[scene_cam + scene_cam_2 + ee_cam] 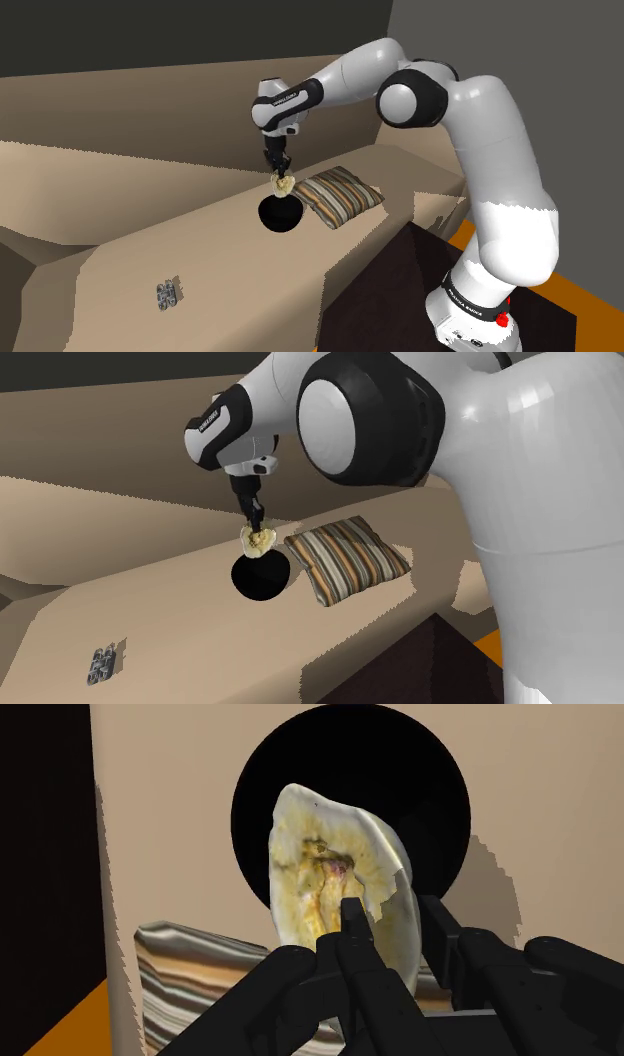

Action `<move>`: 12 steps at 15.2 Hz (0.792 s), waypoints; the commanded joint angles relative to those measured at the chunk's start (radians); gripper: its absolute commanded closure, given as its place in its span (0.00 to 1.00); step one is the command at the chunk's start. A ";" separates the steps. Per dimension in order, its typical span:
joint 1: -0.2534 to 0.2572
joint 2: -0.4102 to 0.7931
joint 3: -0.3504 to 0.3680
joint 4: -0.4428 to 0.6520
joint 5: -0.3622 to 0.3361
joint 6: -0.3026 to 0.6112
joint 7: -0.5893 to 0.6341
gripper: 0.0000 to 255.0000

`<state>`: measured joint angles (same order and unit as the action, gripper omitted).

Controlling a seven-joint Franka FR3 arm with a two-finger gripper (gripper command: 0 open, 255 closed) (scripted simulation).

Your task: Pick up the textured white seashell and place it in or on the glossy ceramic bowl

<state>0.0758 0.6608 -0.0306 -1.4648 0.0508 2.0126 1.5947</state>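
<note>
I can't read any text with certainty from here. The arm (490,150) has a short line of lettering on its wrist link (210,420), which I can see in both the shoulder view and the second exterior view. A black ring (470,300) near the foot of the arm also carries small white letters. Both marks are too small for me to make out a word or number.

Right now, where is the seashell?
In the shoulder view, the seashell hangs clamped in the gripper just above the black bowl, left of the striped cushion.
</note>
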 commanded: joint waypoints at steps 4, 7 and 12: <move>0.004 0.041 0.002 0.001 0.001 0.041 0.005 1.00; 0.004 0.064 0.003 -0.004 0.002 0.068 0.004 1.00; 0.004 0.103 0.004 -0.007 0.004 0.111 0.002 1.00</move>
<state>0.0801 0.7541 -0.0268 -1.4759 0.0544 2.1166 1.5978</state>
